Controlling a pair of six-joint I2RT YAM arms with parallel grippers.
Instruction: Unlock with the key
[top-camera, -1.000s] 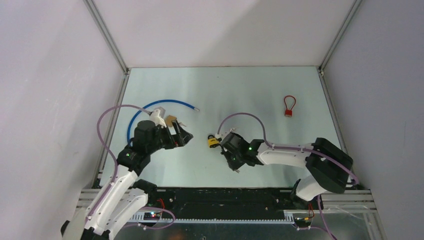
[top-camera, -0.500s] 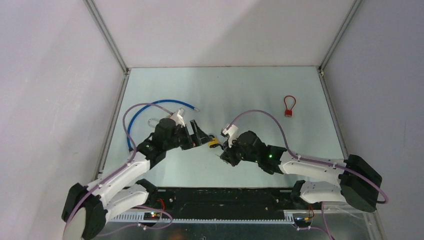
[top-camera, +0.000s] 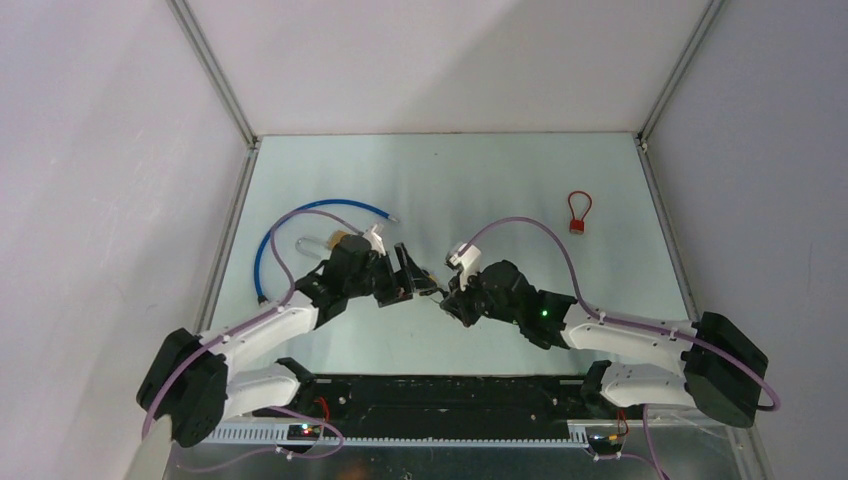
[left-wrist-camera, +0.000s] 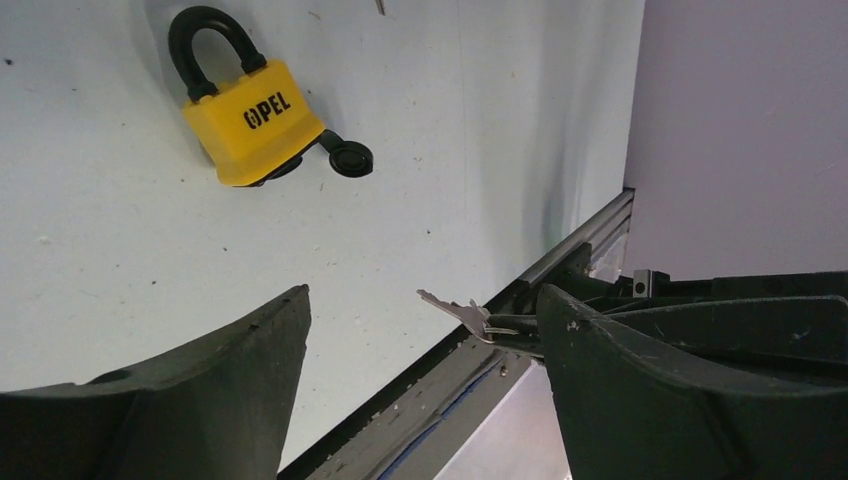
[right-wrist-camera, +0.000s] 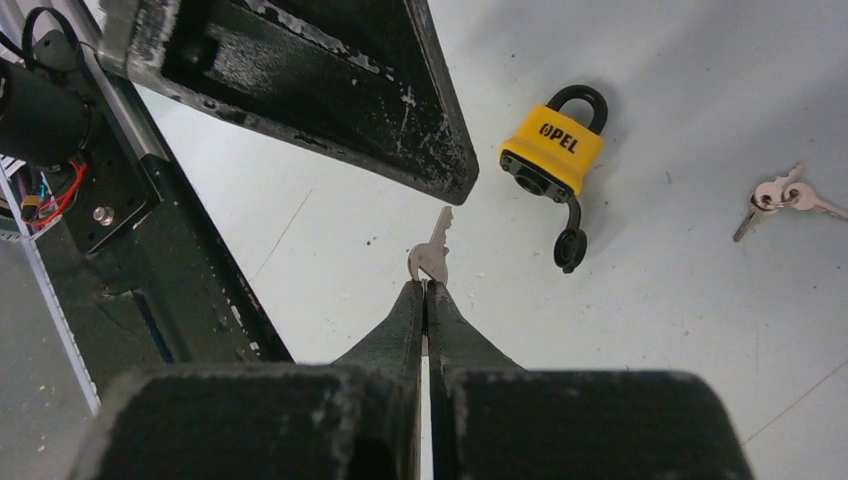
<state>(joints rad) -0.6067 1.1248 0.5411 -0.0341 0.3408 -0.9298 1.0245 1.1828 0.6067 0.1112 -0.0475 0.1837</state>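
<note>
Right gripper (right-wrist-camera: 427, 292) clamped on key (right-wrist-camera: 432, 255), thin pinch at bow only; blade may twist or slip under insertion push. Left gripper (left-wrist-camera: 420, 330) jaws apart, empty, hovers over yellow OPEL padlock (left-wrist-camera: 250, 115). Padlock lies loose on table (left-wrist-camera: 450, 150), dust cap (left-wrist-camera: 350, 158) swung off keyway; unsteadied, likely skids. Left finger (right-wrist-camera: 300, 90) crowds key tip: clash risk. Spare keys (right-wrist-camera: 785, 195) near padlock; red padlock (top-camera: 578, 215), blue cable (top-camera: 360, 206) well apart.

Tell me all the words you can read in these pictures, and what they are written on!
"OPEL": black letters on the front of the yellow padlock, readable in both wrist views.
On the key and the spare keys, no readable marks show.
The red padlock is too small to read.
</note>
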